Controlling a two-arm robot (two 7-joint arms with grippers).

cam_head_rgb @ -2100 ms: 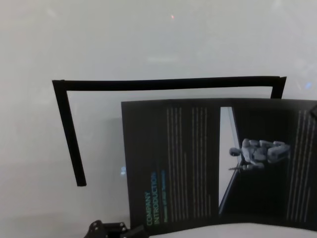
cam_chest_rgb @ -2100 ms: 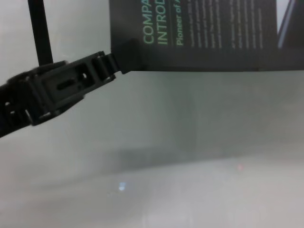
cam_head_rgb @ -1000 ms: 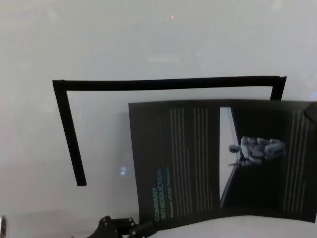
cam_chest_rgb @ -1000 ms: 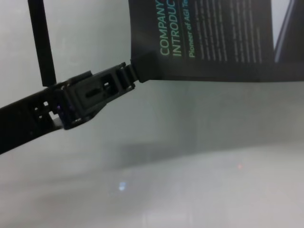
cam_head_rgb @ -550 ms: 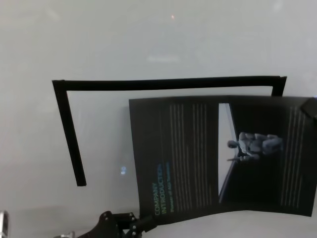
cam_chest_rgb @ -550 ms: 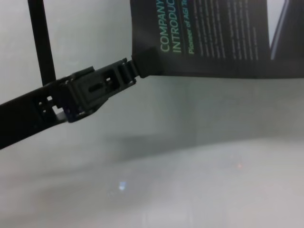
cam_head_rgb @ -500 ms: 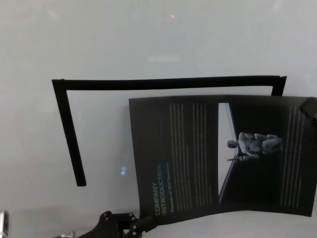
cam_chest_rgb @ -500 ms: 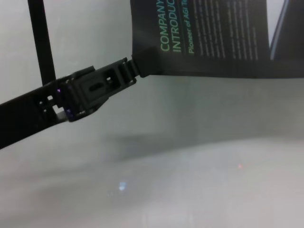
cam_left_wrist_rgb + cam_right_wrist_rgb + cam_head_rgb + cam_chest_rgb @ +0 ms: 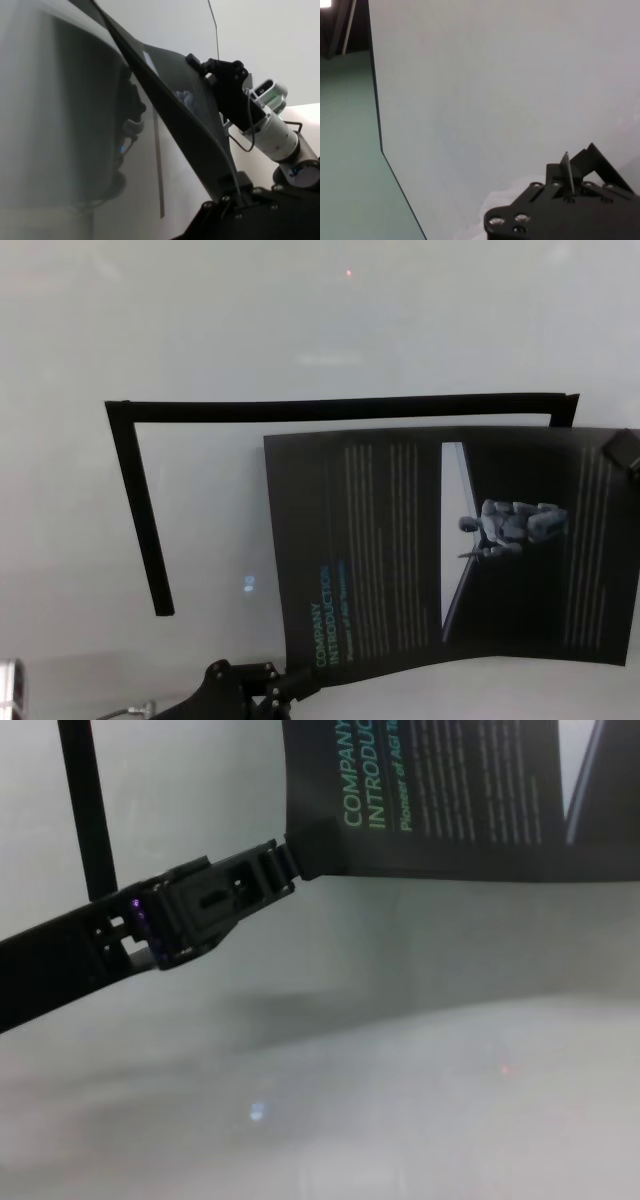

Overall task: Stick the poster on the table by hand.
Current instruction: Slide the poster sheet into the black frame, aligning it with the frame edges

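The black poster [image 9: 450, 550], with a green heading and white text columns, hangs slightly bowed just above the pale table [image 9: 300, 320]. My left gripper [image 9: 288, 687] is shut on its near left corner, which also shows in the chest view [image 9: 287, 860]. My right gripper [image 9: 625, 448] is shut on the far right corner at the view's edge. In the left wrist view the poster [image 9: 185, 130] runs edge-on from my left gripper [image 9: 235, 192] to my right gripper [image 9: 199, 62]. In the right wrist view a thin poster edge sits in my right gripper [image 9: 565, 175].
A thin black frame line lies on the table, with a long far bar [image 9: 340, 408] and a left bar [image 9: 140, 510]. The poster's far edge sits just inside the far bar. The left bar also shows in the chest view [image 9: 85, 810].
The poster has shifted right and a little farther away, towards the far bar. My left gripper moved right with its corner. Both grips are unchanged.
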